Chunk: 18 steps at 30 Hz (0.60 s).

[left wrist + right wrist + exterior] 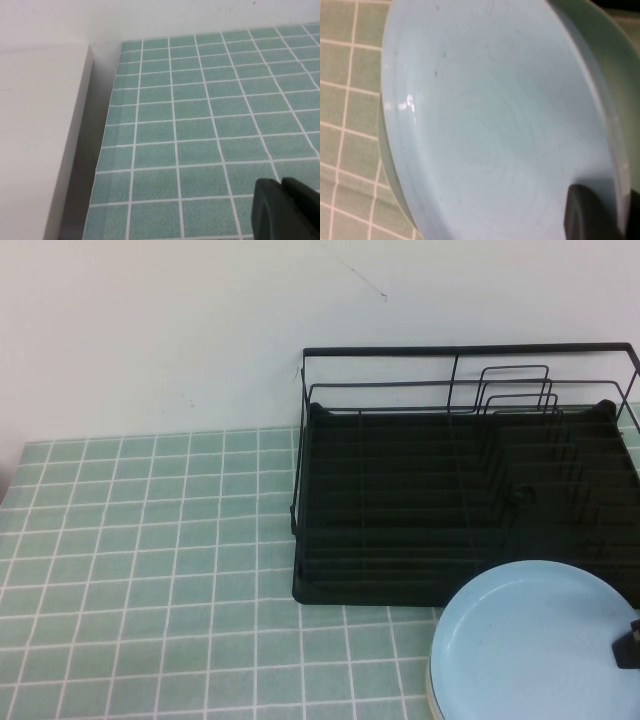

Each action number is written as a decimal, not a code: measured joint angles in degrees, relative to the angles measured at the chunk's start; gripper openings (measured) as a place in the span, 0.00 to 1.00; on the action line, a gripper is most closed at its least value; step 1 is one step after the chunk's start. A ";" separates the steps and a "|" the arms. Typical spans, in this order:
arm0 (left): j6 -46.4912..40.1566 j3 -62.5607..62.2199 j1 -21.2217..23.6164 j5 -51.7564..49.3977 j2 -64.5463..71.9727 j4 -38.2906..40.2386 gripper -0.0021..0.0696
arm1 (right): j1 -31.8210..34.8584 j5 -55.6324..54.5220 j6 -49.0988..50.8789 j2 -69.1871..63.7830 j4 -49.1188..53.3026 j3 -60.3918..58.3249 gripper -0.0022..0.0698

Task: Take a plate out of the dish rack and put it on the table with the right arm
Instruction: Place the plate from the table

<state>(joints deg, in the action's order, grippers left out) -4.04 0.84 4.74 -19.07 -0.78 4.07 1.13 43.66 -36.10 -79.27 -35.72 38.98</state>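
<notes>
Rack [400, 500] stood far right on the table [150, 560], no plates visible in it. Blue plate [535, 645] sat near right, just in front of the rack's near edge, on top of a pale green plate [615, 65] whose rim showed under it in the right wrist view and as a pale sliver at the blue plate's left edge in the high view.

Right gripper [630, 645] was at the plate's right rim, mostly out of the high view. Right wrist view showed one dark finger [587, 215] over the rim's inner face and another at the frame edge outside it, so it read as clenched on the blue plate's rim.

Left gripper [282, 207] hovered over bare tile near the table's left edge, beside a white block [40, 135]; its fingers were pressed together, holding nothing. Parked.

Step, as I read it: plate was out of the rack, placement in hand. It looked tilted, gripped side raised, but whether it rested on the green plate or hung just above it, I couldn't tell.

Next move would call for settling it flat, then releasing the rim and backing off right without dragging the plate or clipping the rack frame.
</notes>
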 joint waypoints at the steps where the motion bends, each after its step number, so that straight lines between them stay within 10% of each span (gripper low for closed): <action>1: 0.14 0.00 0.00 0.00 0.00 0.00 0.02 | 0.00 -0.14 -0.41 -0.11 -0.32 0.00 0.14; 18: 0.14 0.00 0.00 0.00 0.00 0.00 0.02 | 0.00 1.73 14.11 -0.11 12.87 2.60 0.40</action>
<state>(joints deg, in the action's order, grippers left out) -3.90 0.84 4.74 -19.07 -0.78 4.07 1.13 45.39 -21.99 -79.38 -22.85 41.57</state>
